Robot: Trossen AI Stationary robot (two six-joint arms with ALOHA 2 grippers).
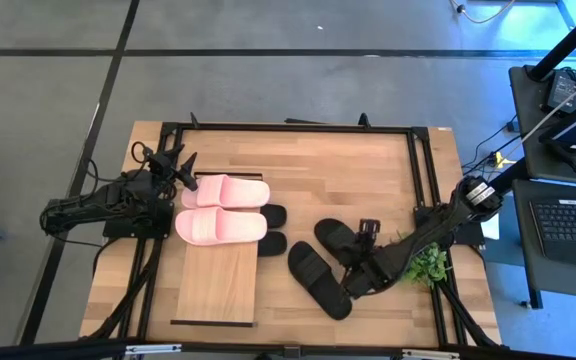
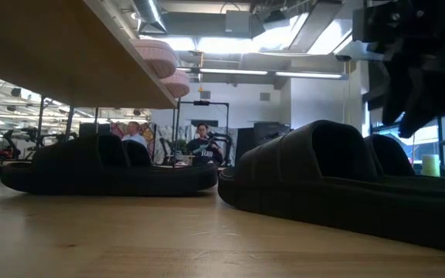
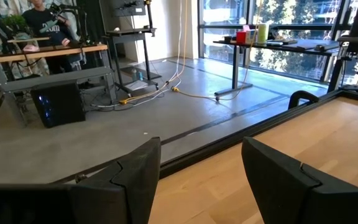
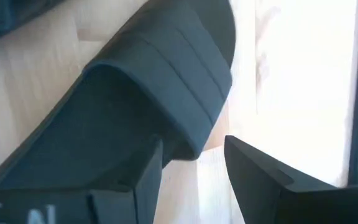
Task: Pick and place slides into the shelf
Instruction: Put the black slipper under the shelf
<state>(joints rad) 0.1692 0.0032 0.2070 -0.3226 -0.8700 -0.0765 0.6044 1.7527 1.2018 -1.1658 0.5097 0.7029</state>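
Observation:
The shelf (image 1: 215, 285) is a light-wood plank on a black frame. The pale pink pair (image 1: 221, 209) lies on its far end. The toes of two black slides (image 1: 272, 229) stick out from under it on its right. Two more black slides, the nearer (image 1: 319, 281) and the farther (image 1: 340, 240), lie on the table to the right. My right gripper (image 1: 368, 232) (image 4: 193, 143) is open, still well above the farther black slide's strap (image 4: 160, 81). My left gripper (image 1: 183, 168) (image 3: 201, 146) is open and waits by the pink pair's far left side. My right gripper comes slanting down from the table's right, above the farther black slide's strap (image 4: 185, 134). One finger (image 4: 148, 180) is above the slide, the other (image 4: 260, 180) over bare table. Neither finger touches the slide.
A small green plant (image 1: 429, 264) stands beside the right arm near the table's right edge. Black frame rails (image 1: 288, 128) run along the table's far and side edges. People sit in the room (image 2: 201, 143) beyond the table. Bare wood lies far of the black slides.

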